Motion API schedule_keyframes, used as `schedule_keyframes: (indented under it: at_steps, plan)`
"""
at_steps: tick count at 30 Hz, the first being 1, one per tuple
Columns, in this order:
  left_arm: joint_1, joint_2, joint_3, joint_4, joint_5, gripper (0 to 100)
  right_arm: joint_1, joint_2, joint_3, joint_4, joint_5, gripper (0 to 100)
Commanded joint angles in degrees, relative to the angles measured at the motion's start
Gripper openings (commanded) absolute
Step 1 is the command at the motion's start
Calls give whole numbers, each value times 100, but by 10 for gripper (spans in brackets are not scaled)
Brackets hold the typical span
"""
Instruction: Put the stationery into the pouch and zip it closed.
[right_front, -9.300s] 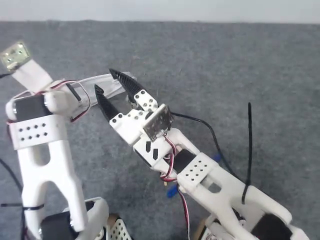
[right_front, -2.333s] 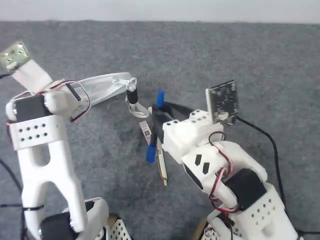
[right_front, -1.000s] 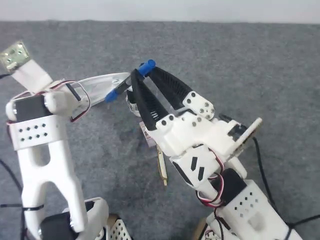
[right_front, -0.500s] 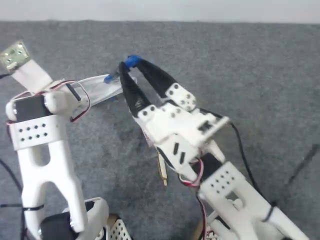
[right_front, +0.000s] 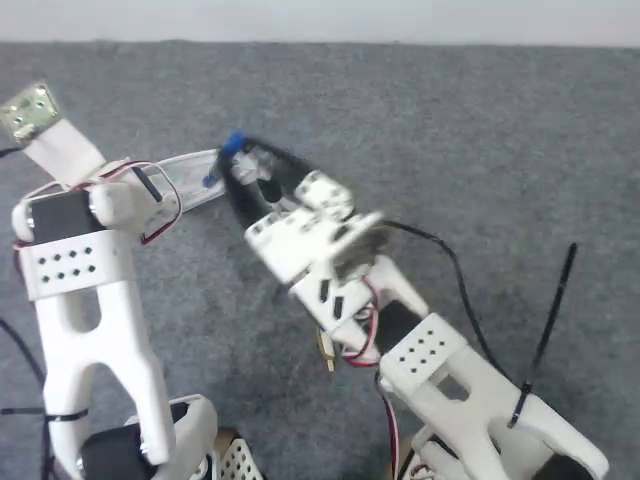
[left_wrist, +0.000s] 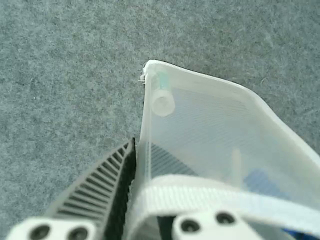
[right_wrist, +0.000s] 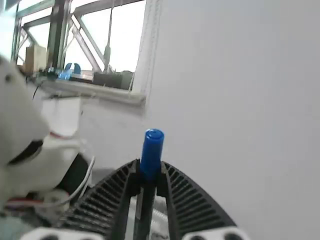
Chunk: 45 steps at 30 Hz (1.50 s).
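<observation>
Left gripper (left_wrist: 142, 150): jaws clenched on the edge of the translucent plastic zip pouch (left_wrist: 210, 130), holding it up off the grey carpeted tabletop (right_front: 480, 150).
Pouch contents: a small white cylinder (left_wrist: 162, 102) shows through the wall near the far corner and looks to be inside; a blue shape lower down is too faint to name.
Blue-capped pen (right_front: 232, 148): in the air at the pouch's open end, lower tip pointing at the mouth; whether it has entered I cannot tell.
Right gripper (right_wrist: 149, 172): jaws clamped on the pen's barrel just below the cap.
Pale yellow flat strip (right_front: 326, 352): lying on the tabletop, partly under the right arm, probably a ruler.
Progress: roughly midway by my judgement. The pen is about to go in, the strip is left to collect, and the zip is not yet closed.
</observation>
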Motion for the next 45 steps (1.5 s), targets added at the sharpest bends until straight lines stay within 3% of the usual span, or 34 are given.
schedule_keyframes:
  at_steps: [1, 9, 16, 31, 45]
  plan:
    - [-79, 97, 101, -114, 26, 12, -391, -4, -97, 532, 633, 6]
    - [-62, 97, 110, -114, 18, 12, -646, 4, -88, 1138, 897, 8]
    - [-53, 97, 110, -114, 18, 12, -708, -66, 132, 1112, 888, 166]
    - [-53, 105, 110, -114, 18, 12, -708, -1024, 818, 1147, 800, 166]
    - [-53, 97, 303, -360, 18, 12, -664, -2264, 1029, 2501, 563, 166]
